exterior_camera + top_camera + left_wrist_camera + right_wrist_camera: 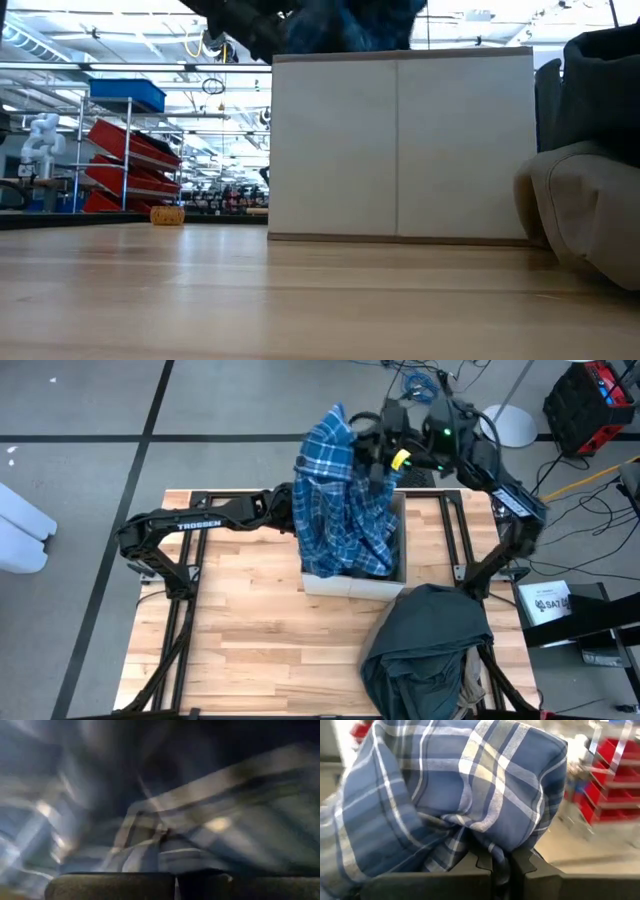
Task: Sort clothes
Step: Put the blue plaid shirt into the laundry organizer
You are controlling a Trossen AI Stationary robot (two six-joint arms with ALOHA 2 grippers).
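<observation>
currently the plaid shirt (345, 500) hangs between my two grippers, lifted above the box (352, 582). my right gripper (501, 865) is pressed together, pinching a bunched fold of the plaid shirt; in the high view it sits at the far right corner above the box. my left gripper (176, 880) is also pressed together and buried in the same cloth on the box's left side; its wrist view shows only plaid fabric close against the fingers, so i judge it to be pinching the shirt as well, though the contact itself is hidden.

the shirt's long axis runs downward from both grippers into the box, its lower hem draped inside the walls. both arms are about equally near it. any coming move turns on clearing that hem above the box rim.

materials: the plaid shirt is thin woven cloth, blue with white lines, limp and creased. the box is pale, flat-walled and square. right of and nearer than the box lies a dark garment (425, 640), soft and heaped, over a tan garment (580, 215) with a rolled edge.
</observation>
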